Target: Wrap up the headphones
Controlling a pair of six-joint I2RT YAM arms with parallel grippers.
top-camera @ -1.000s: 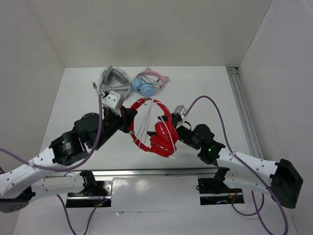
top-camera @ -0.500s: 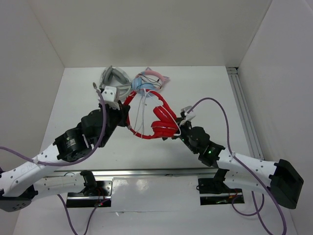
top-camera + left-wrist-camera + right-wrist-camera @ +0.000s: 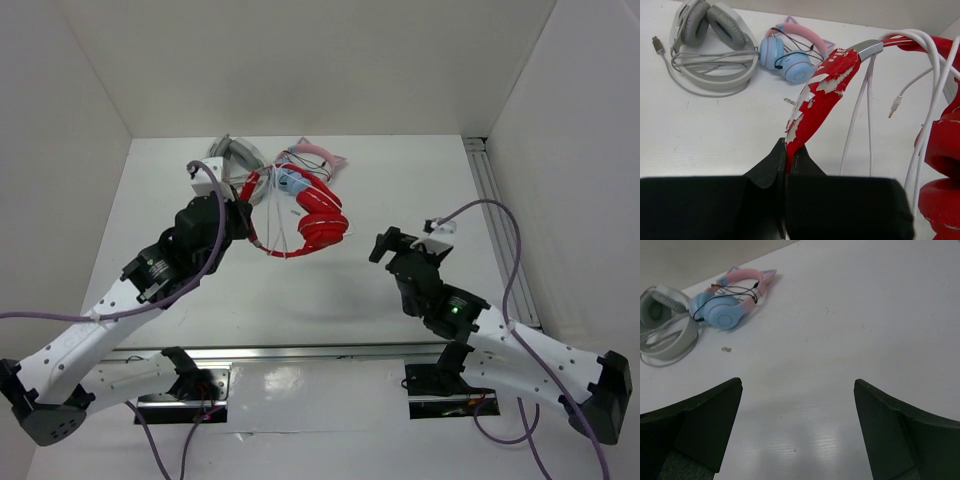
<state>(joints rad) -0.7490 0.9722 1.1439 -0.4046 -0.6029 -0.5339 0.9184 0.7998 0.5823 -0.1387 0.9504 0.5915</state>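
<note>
Headphones (image 3: 322, 225), bright red, sit toward the back left of the tabletop (image 3: 420, 190), just in front of the other two sets; the left tool (image 3: 240, 203) is clenched on their headband; in the left wrist view the two black jaws of that tool (image 3: 786, 150) meet tightly on the middle of the band, and the headphones (image 3: 826, 92) rise up and to the right from the pinch, the red coating flaking to show pale patches; the two padded earcups (image 3: 940, 165) stack at the right edge of that view; whether they touch the tabletop cannot be told; the thin white cable (image 3: 857, 115) runs in several strands over the band, and its jack plug (image 3: 895, 104) dangles free.

Right tool (image 3: 384, 245) stands well apart from the headphones, on the right side of the tabletop; its jaws are spread wide with nothing between them (image 3: 798, 384); only bare white tabletop (image 3: 840, 315) shows in the gap.

Grey-white headphones (image 3: 710, 50) with a coiled cable lie at the back left; light-blue and pink cat-ear headphones (image 3: 790, 57) lie just beside them to the right.
</note>
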